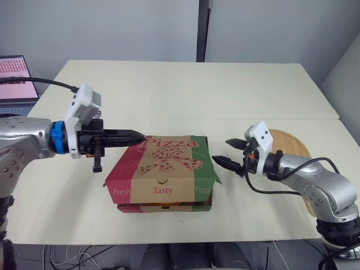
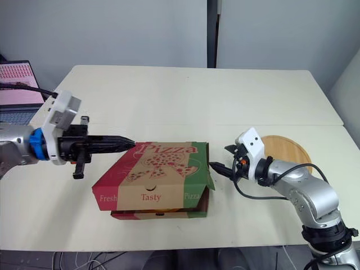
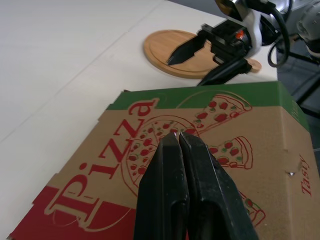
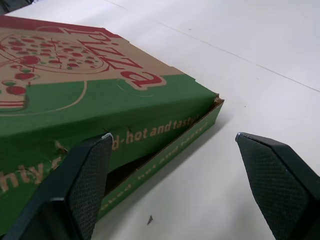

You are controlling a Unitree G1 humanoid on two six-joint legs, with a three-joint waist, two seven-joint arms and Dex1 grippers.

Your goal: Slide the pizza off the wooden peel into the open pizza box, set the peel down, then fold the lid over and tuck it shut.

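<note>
Pizza box under its folded lid, claws at both sides

Sitting toward the near edge of the pale table, with the printed lid folded down over the base but not tucked. Riding high along the front, leaving a dark gap above the red front wall. Showing a sliver of orange through that gap, too little to call.

Hanging at the lid's rear left corner with the left gripper, its black fingers pressed tight together with nothing between them. Pointing those fingers toward the robot's right, over the red word "Pizza". Touching the cardboard or floating just above it: impossible to tell.

Hovering just beside the box's green right side with the right gripper, fingers spread wide and holding nothing. Reaching toward the green side flap with the lower finger, close to it but apart. Keeping the upper finger higher and clear of the box.

Lying flat on the table behind the right gripper, as a round wooden peel, bare on top and near the table's right edge, apart from the box. Glowing pink beyond the table's far left corner, as a laptop screen.
</note>
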